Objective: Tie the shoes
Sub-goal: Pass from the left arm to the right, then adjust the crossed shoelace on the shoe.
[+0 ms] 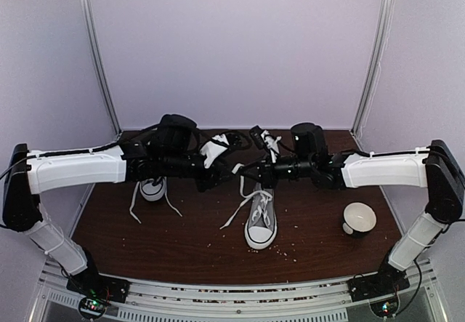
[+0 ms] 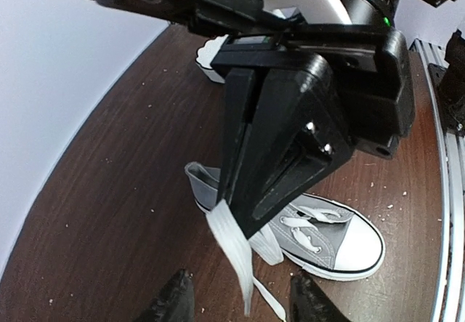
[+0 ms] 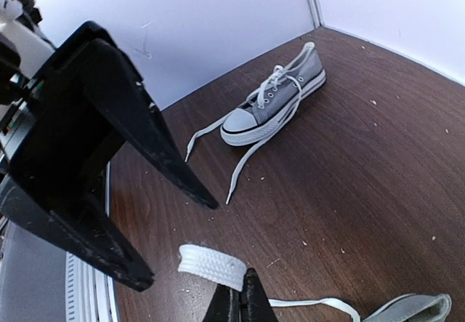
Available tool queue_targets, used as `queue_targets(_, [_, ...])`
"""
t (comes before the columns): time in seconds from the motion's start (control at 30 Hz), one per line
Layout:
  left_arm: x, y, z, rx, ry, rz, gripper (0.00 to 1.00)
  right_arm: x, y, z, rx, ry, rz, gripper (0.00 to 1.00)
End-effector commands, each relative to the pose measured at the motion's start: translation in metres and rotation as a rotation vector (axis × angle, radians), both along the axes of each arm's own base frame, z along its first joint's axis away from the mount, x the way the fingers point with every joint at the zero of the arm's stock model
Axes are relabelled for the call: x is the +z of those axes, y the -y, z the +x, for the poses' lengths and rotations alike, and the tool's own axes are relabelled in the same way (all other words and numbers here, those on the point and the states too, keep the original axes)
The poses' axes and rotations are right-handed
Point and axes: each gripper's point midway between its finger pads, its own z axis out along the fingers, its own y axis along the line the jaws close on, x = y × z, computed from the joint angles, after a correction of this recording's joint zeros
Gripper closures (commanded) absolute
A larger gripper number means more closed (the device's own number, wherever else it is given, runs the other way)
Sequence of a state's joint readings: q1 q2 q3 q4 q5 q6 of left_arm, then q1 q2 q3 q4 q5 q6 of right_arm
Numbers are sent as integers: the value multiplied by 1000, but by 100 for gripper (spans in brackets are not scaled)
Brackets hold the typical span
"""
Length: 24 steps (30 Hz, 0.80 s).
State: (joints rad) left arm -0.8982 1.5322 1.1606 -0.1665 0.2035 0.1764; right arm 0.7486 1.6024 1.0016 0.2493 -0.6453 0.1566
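Right gripper [image 3: 241, 296] pinches a lace [image 3: 211, 264] beside the parted left gripper [image 2: 242, 300]; cup [image 1: 359, 218] apart.

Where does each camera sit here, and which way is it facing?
Top: above and behind the bases, looking down on the table; both arms show.
Left wrist: faces down past the open left gripper at the right gripper, lace, middle shoe.
Right wrist: faces leftward over its shut fingers at the left shoe.
Both wrists share the lace.

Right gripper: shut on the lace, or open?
Shut on the lace: the jaws of the right gripper meet at the tip, and the white strip hangs from between them.
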Motion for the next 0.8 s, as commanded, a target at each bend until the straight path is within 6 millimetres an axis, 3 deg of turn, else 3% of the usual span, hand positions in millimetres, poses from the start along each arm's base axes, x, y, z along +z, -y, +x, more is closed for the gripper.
queue_targets(0.0, [2, 6, 6, 27, -53, -33, 46, -1, 20, 25, -157, -131, 74, 100])
queue_targets(0.1, [-2, 7, 13, 75, -86, -41, 36, -21, 35, 48, -316, -222, 43, 100])
queue_targets(0.17, [-14, 10, 20, 125, -142, -15, 38, -35, 41, 57, -392, -295, 33, 100])
queue_targets(0.27, [-32, 32, 21, 85, -265, 20, 44, -52, 53, 68, -496, -369, 27, 100])
queue_targets(0.4, [-61, 50, 33, 112, -346, 27, 41, -78, 73, 72, -611, -421, -51, 100])
queue_targets(0.53, [-83, 52, 56, 186, -389, 19, 39, -85, 84, 70, -650, -443, -60, 100])
queue_targets(0.77, [-118, 64, 75, 223, -401, 68, 57, -92, 86, 66, -647, -463, -60, 100])
